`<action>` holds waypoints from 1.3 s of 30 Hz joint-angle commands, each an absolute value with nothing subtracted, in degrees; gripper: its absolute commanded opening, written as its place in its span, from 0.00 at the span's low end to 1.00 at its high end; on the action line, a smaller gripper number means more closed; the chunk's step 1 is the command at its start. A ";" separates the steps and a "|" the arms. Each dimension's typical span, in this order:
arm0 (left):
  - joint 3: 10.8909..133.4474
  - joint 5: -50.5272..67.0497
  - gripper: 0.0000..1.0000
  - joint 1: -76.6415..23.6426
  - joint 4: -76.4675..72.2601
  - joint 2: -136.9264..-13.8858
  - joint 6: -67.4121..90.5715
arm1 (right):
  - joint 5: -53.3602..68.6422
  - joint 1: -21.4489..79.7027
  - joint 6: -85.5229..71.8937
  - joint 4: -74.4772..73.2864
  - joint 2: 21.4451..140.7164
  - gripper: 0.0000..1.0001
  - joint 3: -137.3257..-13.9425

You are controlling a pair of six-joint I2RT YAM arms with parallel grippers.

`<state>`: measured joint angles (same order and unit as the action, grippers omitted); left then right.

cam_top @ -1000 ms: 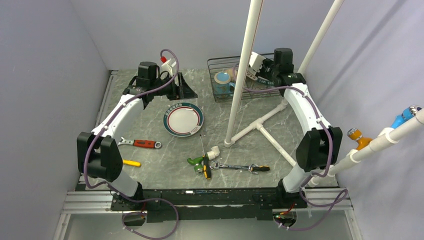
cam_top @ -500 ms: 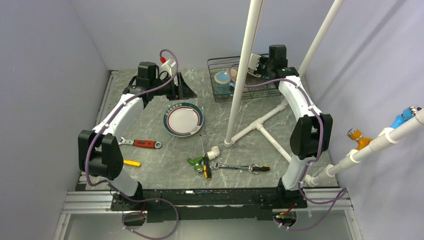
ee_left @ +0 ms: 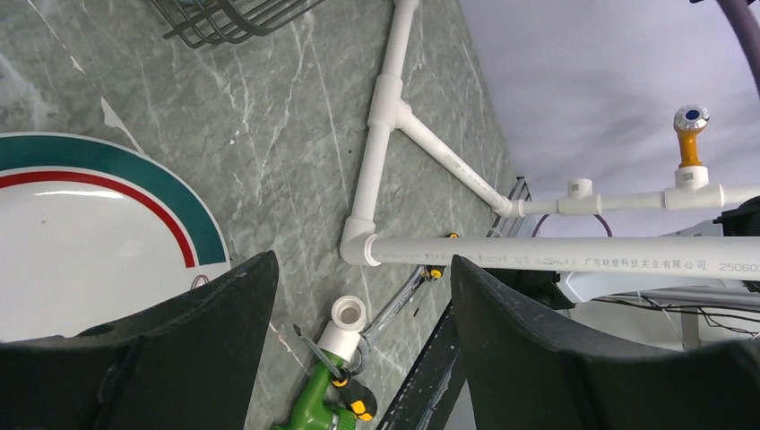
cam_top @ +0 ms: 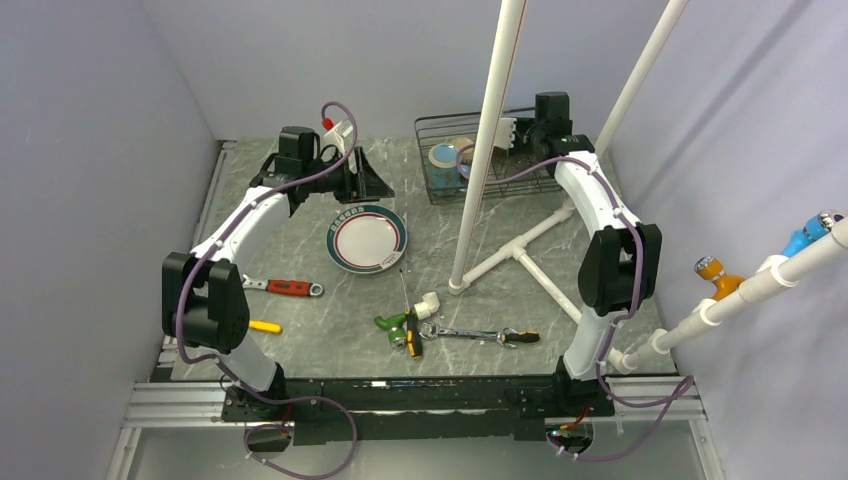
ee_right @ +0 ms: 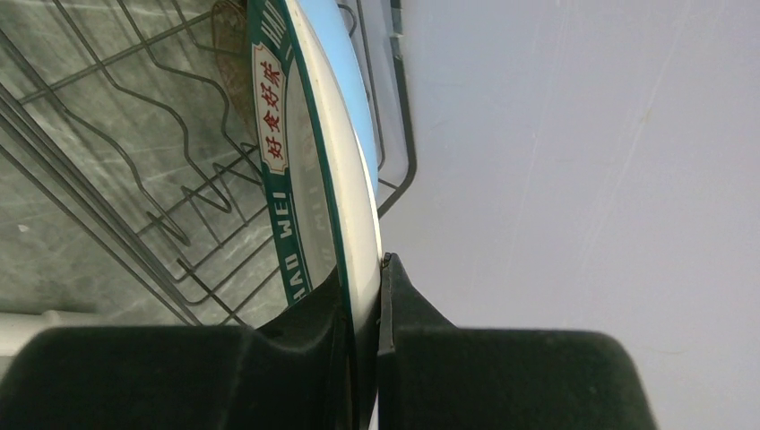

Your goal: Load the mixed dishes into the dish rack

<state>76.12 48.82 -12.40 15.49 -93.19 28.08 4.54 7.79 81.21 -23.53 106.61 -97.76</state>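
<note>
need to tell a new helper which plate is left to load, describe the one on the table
Find the tall white pipe rising from the table; the plate lies flat just left of its foot, in front of the left arm's fingers. White with a dark green rim and a thin red ring, it is the only dish lying on the tabletop.

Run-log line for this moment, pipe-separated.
right pincer: shut on green-rimmed plate, at dish rack | left pincer: open, near red-ringed plate | teal mug: in rack

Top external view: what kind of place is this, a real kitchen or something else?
Probably a robot test cell, not a kitchen: plain walls box in a marble-patterned table, a white pipe frame and a dish rack stand on it, and a red-handled wrench lies there.
</note>
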 commanded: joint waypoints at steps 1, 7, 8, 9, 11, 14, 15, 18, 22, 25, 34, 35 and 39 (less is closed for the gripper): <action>76.21 50.80 0.75 -12.13 13.02 -92.99 28.19 | 5.58 7.60 87.97 -19.28 106.06 0.00 -99.34; 76.19 50.98 0.75 -12.05 12.82 -92.91 28.21 | 5.30 7.66 92.30 -21.97 108.11 0.00 -100.55; 76.12 51.04 0.75 -12.05 12.80 -93.00 28.14 | 5.57 7.65 93.07 -22.57 108.42 0.00 -100.81; 76.11 51.06 0.75 -12.04 12.75 -93.00 28.24 | 5.57 7.65 93.75 -23.07 108.74 0.00 -101.07; 76.07 51.06 0.75 -12.04 12.73 -93.07 28.25 | 5.54 7.65 95.09 -23.90 109.41 0.00 -101.42; 76.03 51.14 0.75 -12.04 12.60 -93.25 28.34 | 5.64 7.65 96.73 -23.87 109.81 0.00 -100.83; 76.04 51.23 0.75 -12.04 12.52 -93.32 28.40 | 6.01 7.71 97.03 -23.78 109.78 0.00 -100.51; 75.99 51.33 0.75 -12.04 12.39 -93.43 28.51 | 7.07 7.81 98.28 -22.63 109.30 0.00 -98.70; 75.94 51.28 0.75 -12.04 12.45 -93.51 28.41 | 7.15 7.82 98.26 -22.19 110.48 0.16 -98.41; 76.05 51.20 0.75 -12.04 12.57 -93.60 28.24 | 7.03 7.82 97.94 -21.65 111.58 0.17 -98.43; 76.29 51.14 0.75 -12.04 12.99 -93.89 27.93 | 6.50 8.04 97.19 -21.68 113.52 0.22 -99.50; 76.24 51.15 0.75 -12.04 12.85 -93.93 27.95 | 6.46 8.08 97.01 -22.02 113.62 0.23 -99.68; 76.25 51.09 0.75 -12.04 13.04 -93.78 27.79 | 5.87 8.50 96.17 -22.38 113.16 0.26 -99.31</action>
<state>76.12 49.69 -12.27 14.44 -93.65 28.18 5.45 8.01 96.44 -23.90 113.71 -97.47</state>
